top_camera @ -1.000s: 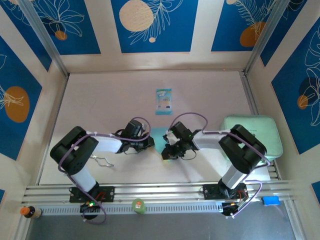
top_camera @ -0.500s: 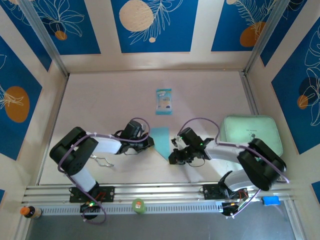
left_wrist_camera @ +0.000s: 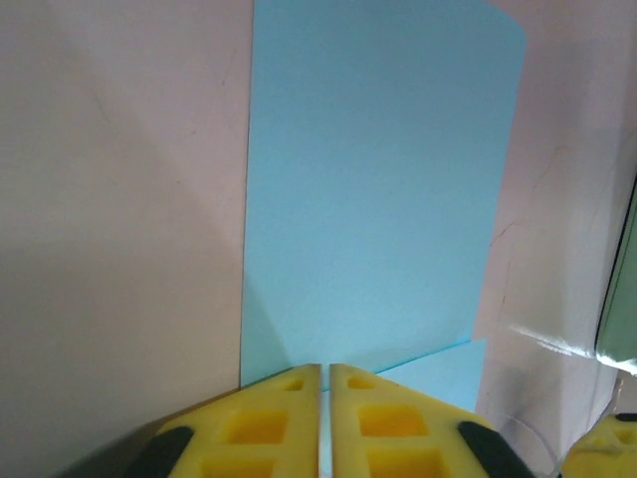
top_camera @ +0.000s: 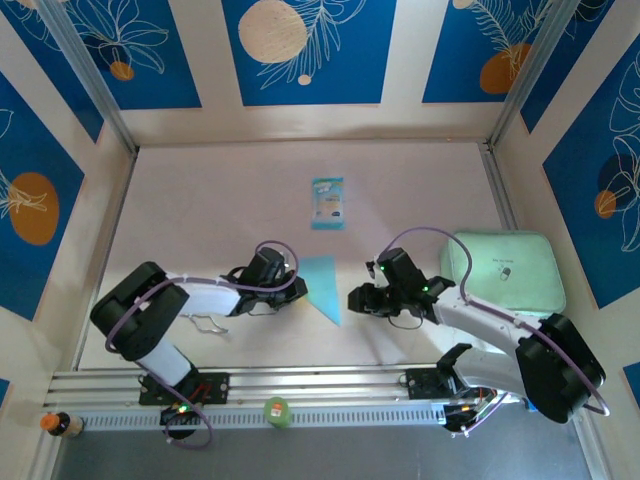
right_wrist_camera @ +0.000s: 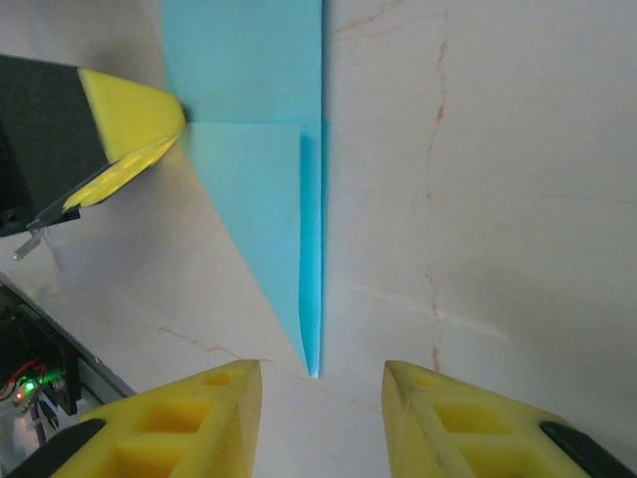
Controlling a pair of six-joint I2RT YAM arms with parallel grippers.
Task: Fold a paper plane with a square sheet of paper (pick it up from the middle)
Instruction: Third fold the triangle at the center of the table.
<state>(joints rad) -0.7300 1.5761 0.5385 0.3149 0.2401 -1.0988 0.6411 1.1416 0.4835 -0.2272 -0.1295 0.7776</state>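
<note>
The square sheet of paper (top_camera: 322, 284) lies on the table folded into a light-blue wedge, wide at the far end and tapering to a point toward the near edge. My left gripper (top_camera: 300, 288) is at its left edge, its yellow fingers (left_wrist_camera: 269, 418) pressed almost together with the paper (left_wrist_camera: 378, 189) in the thin slit between them. My right gripper (top_camera: 356, 300) stands open just right of the paper. In the right wrist view the paper's tip (right_wrist_camera: 313, 349) points between my spread fingers (right_wrist_camera: 214, 403) without touching them, and the left gripper's finger (right_wrist_camera: 129, 119) meets the paper's edge.
A small teal-and-white packet (top_camera: 327, 203) lies farther back at the table's middle. A pale green pad (top_camera: 505, 272) sits at the right. A wire hook (top_camera: 205, 323) lies by the left arm. A green round object (top_camera: 277, 411) and a small bottle (top_camera: 58, 424) rest by the near rail.
My right gripper has opened, left the paper and drawn back to the right. The folded paper is now uncovered. The left gripper has stayed at the paper's left edge.
</note>
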